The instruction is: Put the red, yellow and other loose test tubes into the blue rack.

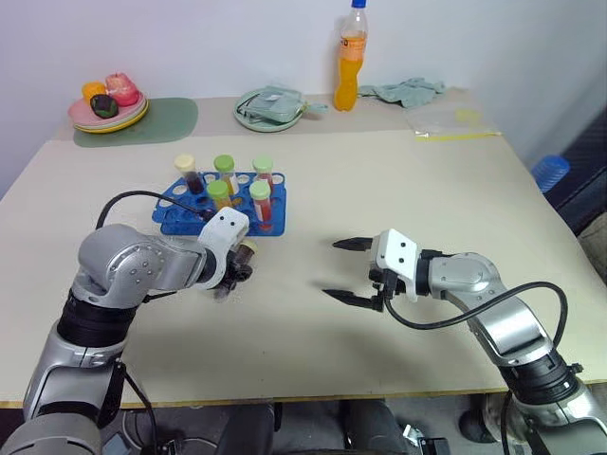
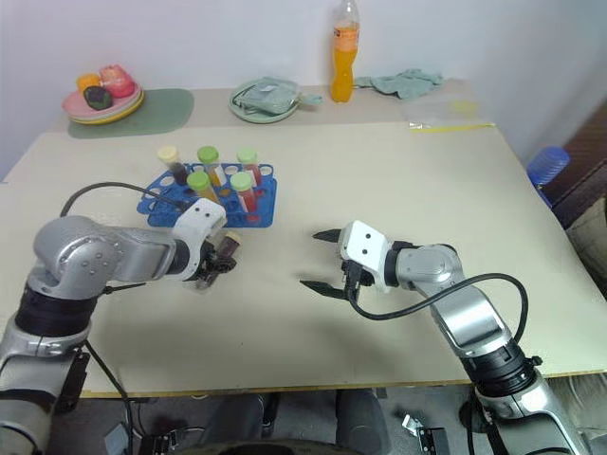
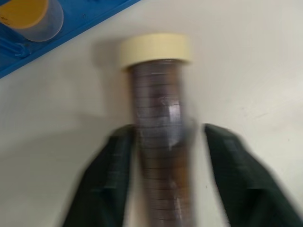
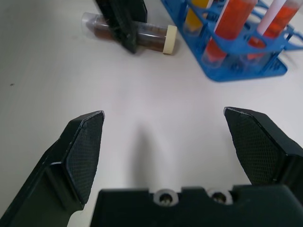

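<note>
A dark purple test tube [image 3: 161,132] with a cream cap [image 4: 170,39] lies on the table just in front of the blue rack [image 1: 171,218]. My left gripper [image 1: 230,275] points down over it, and its two fingers close on the tube's sides near the middle. The rack holds several upright tubes with red or yellow-orange liquid under green caps [image 1: 260,190], and one dark tube with a cream cap [image 1: 185,163]. My right gripper [image 1: 332,268] hovers to the right of the rack, wide open with nothing between its fingers, pointing toward the lying tube.
Along the back edge stand a tall orange drink bottle [image 1: 350,66], a plate of fruit [image 1: 109,109] on a green mat, a pale green plate [image 1: 270,106], a crumpled cloth [image 1: 408,90] and a clear plastic bag [image 1: 450,123].
</note>
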Controlling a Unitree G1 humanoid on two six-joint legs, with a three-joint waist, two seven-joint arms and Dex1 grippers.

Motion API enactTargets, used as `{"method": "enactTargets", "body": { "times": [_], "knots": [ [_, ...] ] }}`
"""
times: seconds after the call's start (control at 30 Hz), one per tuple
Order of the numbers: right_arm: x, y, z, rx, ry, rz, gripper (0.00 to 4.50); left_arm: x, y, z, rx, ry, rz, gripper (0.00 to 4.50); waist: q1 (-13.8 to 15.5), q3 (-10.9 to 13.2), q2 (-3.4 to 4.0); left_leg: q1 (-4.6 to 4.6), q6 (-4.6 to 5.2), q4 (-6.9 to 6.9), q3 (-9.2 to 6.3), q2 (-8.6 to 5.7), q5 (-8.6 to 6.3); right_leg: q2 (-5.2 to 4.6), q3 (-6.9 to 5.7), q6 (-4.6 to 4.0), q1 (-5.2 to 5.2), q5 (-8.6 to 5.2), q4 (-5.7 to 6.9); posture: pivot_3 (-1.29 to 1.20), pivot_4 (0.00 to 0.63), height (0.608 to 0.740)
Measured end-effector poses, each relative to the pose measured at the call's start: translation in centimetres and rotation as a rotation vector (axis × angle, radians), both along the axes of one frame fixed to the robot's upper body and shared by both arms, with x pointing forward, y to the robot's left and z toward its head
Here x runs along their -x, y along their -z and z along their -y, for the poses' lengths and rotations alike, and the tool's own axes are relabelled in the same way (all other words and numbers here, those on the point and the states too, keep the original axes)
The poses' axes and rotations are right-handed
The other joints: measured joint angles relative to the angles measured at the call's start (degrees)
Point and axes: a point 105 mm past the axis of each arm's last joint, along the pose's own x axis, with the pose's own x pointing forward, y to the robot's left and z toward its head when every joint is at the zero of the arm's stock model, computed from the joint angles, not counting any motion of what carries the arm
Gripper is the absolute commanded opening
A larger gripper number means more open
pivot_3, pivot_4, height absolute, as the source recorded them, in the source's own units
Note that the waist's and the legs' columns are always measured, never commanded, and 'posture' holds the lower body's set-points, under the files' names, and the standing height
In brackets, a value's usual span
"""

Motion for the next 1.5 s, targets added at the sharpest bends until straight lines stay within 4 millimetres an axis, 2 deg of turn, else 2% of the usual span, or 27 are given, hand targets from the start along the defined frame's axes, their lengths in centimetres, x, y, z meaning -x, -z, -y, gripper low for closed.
{"method": "enactTargets", "body": {
  "times": [0.03,0.2,0.27,0.4,0.47,0.6,0.67,0.77,0.93,1.03,1.5],
  "knots": [
    [0.0,0.0,0.0,-0.001,0.003,0.003,4.50,0.1,0.0,-0.2,-0.013,-0.003,-0.002,0.80,-0.1,0.0,0.00,0.00,0.00,0.00,0.01,0.01,0.00,0.01,0.01,0.00,-0.01,0.00,0.01,0.00,0.150,0.740],
    [0.0,-0.2,-0.1,-0.003,0.007,0.011,4.50,0.3,-0.5,-1.9,-0.035,-0.039,0.012,0.77,0.1,0.0,0.00,-0.02,0.00,0.00,0.04,0.00,0.00,0.00,0.03,0.00,-0.04,0.00,0.00,0.00,0.150,0.740],
    [0.0,-0.2,-0.1,-0.001,0.008,0.010,4.50,0.9,-1.8,-3.0,-0.005,-0.043,0.077,0.77,-0.1,0.0,0.00,-0.09,-0.10,-0.02,0.06,0.01,0.06,0.00,0.06,-0.01,-0.14,0.00,0.00,0.00,0.150,0.740],
    [-0.1,-0.1,-0.1,0.003,0.006,0.011,4.50,1.2,-5.3,-5.9,0.053,-0.045,0.407,0.77,0.0,0.0,0.03,-0.08,-0.29,-0.10,0.26,0.10,0.16,-0.01,0.13,-0.07,-0.20,-0.01,-0.05,0.00,0.150,0.740],
    [-0.1,-0.2,-0.4,0.000,-0.004,0.014,4.50,0.2,-7.2,-7.8,0.131,-0.135,0.625,0.77,0.6,0.0,0.04,-0.06,-0.06,-0.08,0.26,0.08,0.03,-0.06,0.10,-0.07,-0.11,-0.01,-0.09,0.00,0.150,0.740],
    [-0.3,-0.3,-1.3,-0.016,-0.032,0.019,4.50,-1.7,-9.8,-11.0,0.118,-0.317,0.905,0.77,1.4,0.0,-0.07,-0.06,0.03,0.02,0.14,-0.04,-0.02,-0.11,-0.06,-0.03,0.08,0.01,-0.17,0.00,0.150,0.740],
    [-0.4,-0.6,-1.8,-0.030,-0.043,0.030,4.50,-2.5,-10.9,-11.4,0.121,-0.403,1.060,0.77,1.8,0.0,-0.12,-0.07,0.05,0.02,0.11,-0.06,-0.03,-0.12,-0.07,-0.02,0.10,0.02,-0.21,0.00,0.150,0.740],
    [-0.6,-0.6,-2.0,-0.036,-0.043,0.035,4.50,-3.2,-10.6,-10.3,0.092,-0.440,1.186,0.77,1.8,0.0,-0.12,-0.08,-0.14,0.03,0.14,-0.08,0.08,-0.13,-0.06,-0.01,0.08,0.02,-0.23,0.00,0.150,0.740],
    [-0.6,-0.3,-2.4,-0.042,-0.036,0.030,4.50,-4.3,-7.0,-7.9,0.123,-0.474,1.233,0.77,1.3,0.0,-0.14,-0.09,-0.12,0.00,0.18,-0.04,0.07,-0.10,-0.02,-0.01,-0.09,0.02,-0.11,0.00,0.150,0.740],
    [-0.5,-0.1,-2.4,-0.043,-0.025,0.028,4.50,-4.6,-5.9,-7.8,0.125,-0.465,1.252,0.77,0.8,0.0,-0.13,-0.09,0.03,0.00,0.18,-0.05,-0.02,-0.09,-0.03,0.00,-0.09,0.02,-0.07,0.00,0.150,0.740],
    [-0.5,-0.4,-2.6,-0.059,-0.008,0.042,4.50,-7.0,-4.1,-6.3,0.177,-0.428,1.248,0.77,0.3,0.0,-0.14,-0.09,0.03,0.04,0.14,-0.06,-0.01,-0.08,-0.06,0.01,-0.07,0.02,-0.01,0.00,0.150,0.740]
  ]
}}
